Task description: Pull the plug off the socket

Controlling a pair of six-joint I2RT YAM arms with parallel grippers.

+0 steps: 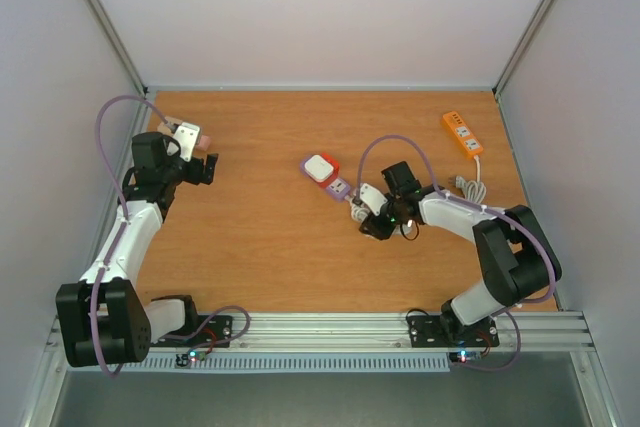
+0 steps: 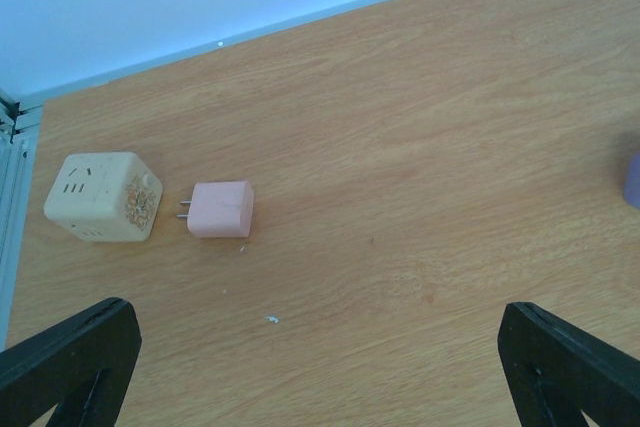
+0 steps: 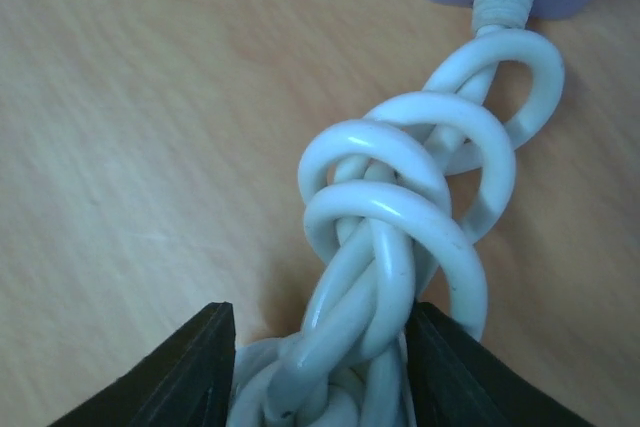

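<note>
1. The left gripper (image 2: 318, 315) is held with its fingers wide apart over bare table. A cream socket (image 2: 100, 197) and a pink plug (image 2: 222, 209) are seen at the left of its wrist view, just apart, with the prongs exposed.
2. In the middle of the top view, the red and white plug appears seated in the purple socket.
3. The line of plug, socket and white cable (image 3: 400, 237) is laid from upper left to lower right.
4. The right gripper (image 3: 318, 322), the nearer one, is partly open round the coiled cable. The purple socket lies ahead of its fingers, at the upper right of its wrist view.
5. A pull along that line, towards the lower right, is judged necessary.
</note>
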